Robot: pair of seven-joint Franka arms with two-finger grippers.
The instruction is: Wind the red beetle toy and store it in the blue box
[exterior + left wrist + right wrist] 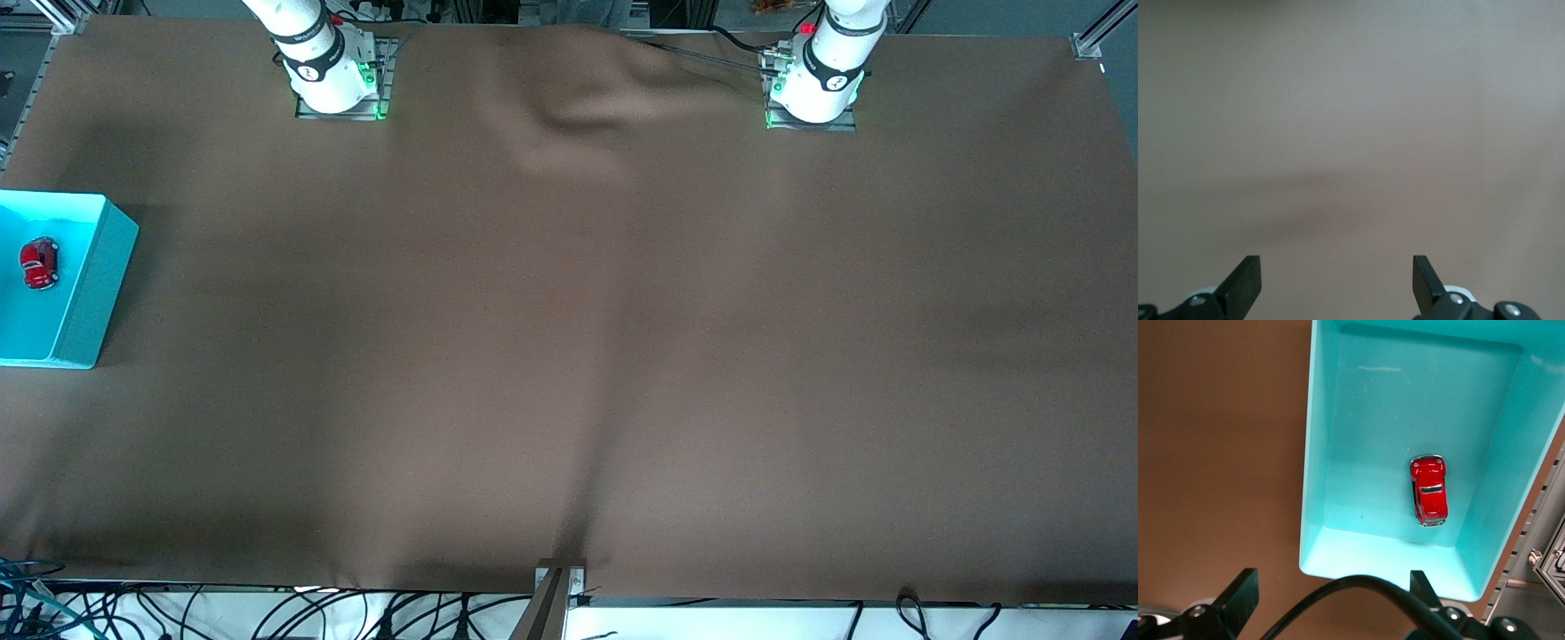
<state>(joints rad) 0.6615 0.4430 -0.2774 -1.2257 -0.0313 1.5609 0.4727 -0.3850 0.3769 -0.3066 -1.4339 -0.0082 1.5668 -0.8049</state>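
The red beetle toy [39, 263] lies on the floor of the blue box [89, 293], which stands at the right arm's end of the table. The right wrist view shows the toy [1429, 499] inside the box [1318, 487] from high above. My right gripper [1333, 597] is open and empty, up in the air over the box's edge and the brown cloth beside it. My left gripper [1337, 283] is open and empty above bare brown cloth. Neither gripper shows in the front view; only the arm bases do.
A brown cloth [569, 338] covers the table, with a raised fold [578, 116] between the two arm bases. A black cable [1358, 593] arcs across the right wrist view close to the fingers. A metal frame [1538, 540] runs beside the box.
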